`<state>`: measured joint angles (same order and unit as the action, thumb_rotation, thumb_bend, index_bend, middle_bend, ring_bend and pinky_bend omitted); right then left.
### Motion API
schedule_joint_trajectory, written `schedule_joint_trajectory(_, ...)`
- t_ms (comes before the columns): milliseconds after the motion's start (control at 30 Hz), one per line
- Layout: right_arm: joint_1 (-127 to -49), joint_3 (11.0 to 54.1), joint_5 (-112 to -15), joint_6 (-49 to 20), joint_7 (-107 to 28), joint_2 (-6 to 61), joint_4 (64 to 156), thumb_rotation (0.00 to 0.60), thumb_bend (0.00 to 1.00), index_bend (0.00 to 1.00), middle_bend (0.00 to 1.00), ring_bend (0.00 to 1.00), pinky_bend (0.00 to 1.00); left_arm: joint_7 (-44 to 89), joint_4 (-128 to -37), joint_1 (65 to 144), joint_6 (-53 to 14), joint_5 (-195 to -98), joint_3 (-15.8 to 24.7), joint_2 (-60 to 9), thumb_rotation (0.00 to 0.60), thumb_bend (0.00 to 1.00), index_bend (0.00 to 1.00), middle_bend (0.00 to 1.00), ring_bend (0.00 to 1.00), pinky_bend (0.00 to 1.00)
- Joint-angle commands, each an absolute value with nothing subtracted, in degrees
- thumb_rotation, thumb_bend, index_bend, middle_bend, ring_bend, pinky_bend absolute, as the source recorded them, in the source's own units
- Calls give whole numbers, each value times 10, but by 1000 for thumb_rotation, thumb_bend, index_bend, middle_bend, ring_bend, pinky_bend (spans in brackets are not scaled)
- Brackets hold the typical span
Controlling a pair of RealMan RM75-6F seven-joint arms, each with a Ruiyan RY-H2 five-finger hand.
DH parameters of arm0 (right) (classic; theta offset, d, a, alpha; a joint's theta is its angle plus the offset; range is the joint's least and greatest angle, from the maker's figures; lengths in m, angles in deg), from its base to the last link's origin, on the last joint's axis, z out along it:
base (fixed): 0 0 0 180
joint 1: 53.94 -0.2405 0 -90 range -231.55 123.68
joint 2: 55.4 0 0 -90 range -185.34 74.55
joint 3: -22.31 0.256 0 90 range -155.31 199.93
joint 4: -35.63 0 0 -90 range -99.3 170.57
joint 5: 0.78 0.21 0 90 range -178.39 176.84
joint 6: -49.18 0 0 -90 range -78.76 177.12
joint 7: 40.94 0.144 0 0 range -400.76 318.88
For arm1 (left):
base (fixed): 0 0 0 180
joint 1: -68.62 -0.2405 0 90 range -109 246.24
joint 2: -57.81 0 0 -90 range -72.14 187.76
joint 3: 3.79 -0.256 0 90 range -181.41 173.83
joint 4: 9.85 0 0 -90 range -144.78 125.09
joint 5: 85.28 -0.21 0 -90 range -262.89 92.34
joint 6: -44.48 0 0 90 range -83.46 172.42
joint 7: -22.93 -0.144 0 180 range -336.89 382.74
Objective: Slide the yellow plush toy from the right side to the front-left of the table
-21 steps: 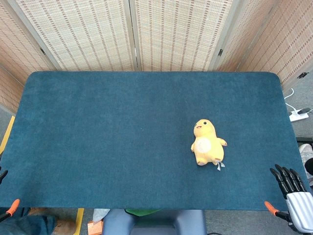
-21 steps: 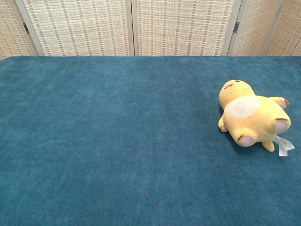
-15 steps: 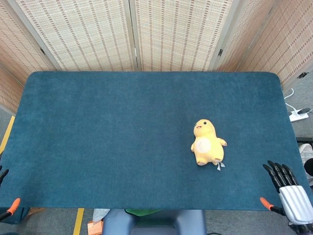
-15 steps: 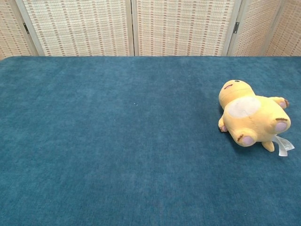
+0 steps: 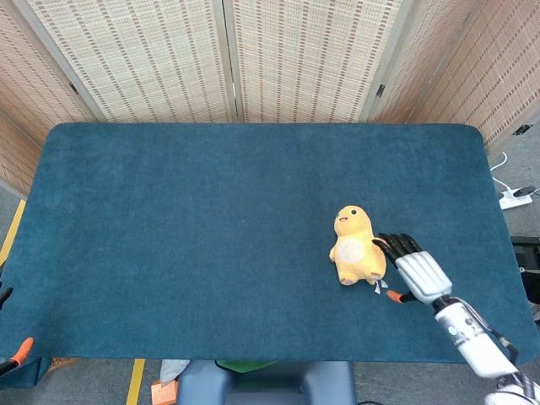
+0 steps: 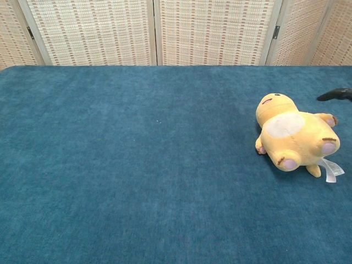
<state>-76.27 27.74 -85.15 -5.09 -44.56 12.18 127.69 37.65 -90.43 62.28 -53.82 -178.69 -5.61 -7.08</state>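
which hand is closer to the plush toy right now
Right. The right hand sits just beside the toy, fingers spread next to it. The left hand barely shows at the table's far left edge.

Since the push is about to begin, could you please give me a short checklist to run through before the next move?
1. Yellow plush toy lies on its back on the right part of the table: ok.
2. Right robot hand is on the toy's right side, the correct side for a leftward push: ok.
3. Robot hand holds nothing, fingers extended: ok.
4. Fingertips touching the toy: cannot tell; in the head view they reach its edge, in the chest view only a dark fingertip shows, apart from the toy.
5. Path to the front-left free of objects: ok.
6. Left robot hand's position: at the table's far left front edge, well away from the toy: ok.
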Motion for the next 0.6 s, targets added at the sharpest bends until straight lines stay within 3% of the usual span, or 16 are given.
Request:
schedule_joint_trajectory(33, -817, 305, -785, 12, -504, 172, 1252, 600, 164, 0, 0, 0, 0, 383, -903, 621, -536, -1781, -55, -70, 600, 301, 0, 0, 0, 117)
schedule_joint_trajectory(167, -846, 306, -744, 46, -542, 198, 1230, 600, 237, 0, 0, 0, 13, 391, -900, 620, -537, -1778, -55, -69, 600, 300, 0, 0, 0, 118)
schedule_joint_trajectory(233, -852, 303, -733, 36, -574, 213, 1219, 600, 282, 0, 47, 6, 131, 392, -899, 619, -538, -1780, -55, -70, 600, 301, 0, 0, 0, 118)
schedule_joint_trajectory(300, -851, 302, -727, 16, -596, 228, 1210, 600, 325, 27, 182, 79, 346, 395, -898, 619, -541, -1782, -55, -70, 600, 302, 0, 0, 0, 118)
schedule_joint_trajectory(333, -850, 301, -727, 5, -604, 234, 1206, 600, 346, 78, 268, 151, 441, 395, -897, 619, -541, -1783, -55, -70, 600, 301, 0, 0, 0, 118)
schedule_joint_trajectory(400, -847, 298, -736, -18, -610, 244, 1200, 600, 414, 285, 487, 362, 653, 395, -896, 619, -541, -1783, -55, -70, 600, 301, 0, 0, 0, 118)
schedule_joint_trajectory(467, -843, 291, -763, -45, -607, 254, 1190, 600, 486, 456, 628, 508, 792, 395, -897, 619, -540, -1781, -55, -70, 600, 301, 0, 0, 0, 118)
schedule_joint_trajectory(500, -842, 288, -780, -58, -599, 259, 1184, 600, 530, 535, 680, 570, 852, 394, -897, 619, -539, -1781, -55, -70, 600, 302, 0, 0, 0, 118)
schedule_joint_trajectory(600, -839, 280, -834, -100, -561, 269, 1171, 600, 615, 644, 750, 649, 935, 395, -898, 619, -540, -1782, -55, -70, 600, 301, 0, 0, 0, 118)
